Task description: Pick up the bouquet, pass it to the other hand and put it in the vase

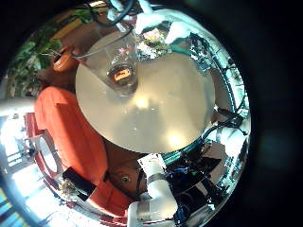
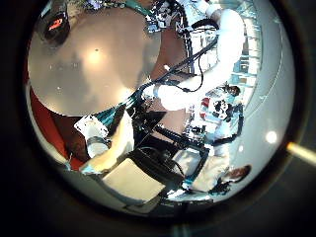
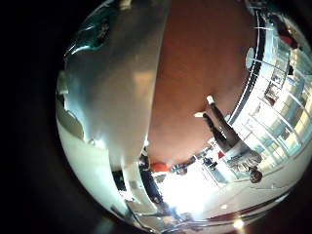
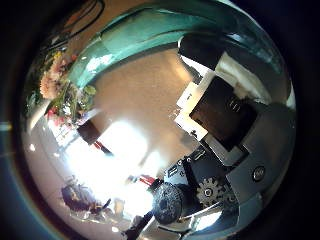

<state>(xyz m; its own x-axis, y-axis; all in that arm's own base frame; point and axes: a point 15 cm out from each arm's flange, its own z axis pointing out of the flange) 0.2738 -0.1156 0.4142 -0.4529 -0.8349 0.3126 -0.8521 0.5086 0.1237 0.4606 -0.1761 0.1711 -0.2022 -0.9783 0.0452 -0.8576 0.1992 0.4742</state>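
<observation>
On the round table stands the vase. We see the bouquet near the right hand, but we cannot tell that hand's grasp. We would keep the stems low and centred over the vase.

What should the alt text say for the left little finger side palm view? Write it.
A round table seen from above, with the vase standing on it near one edge. A cushioned sofa sits beside the table.
</observation>
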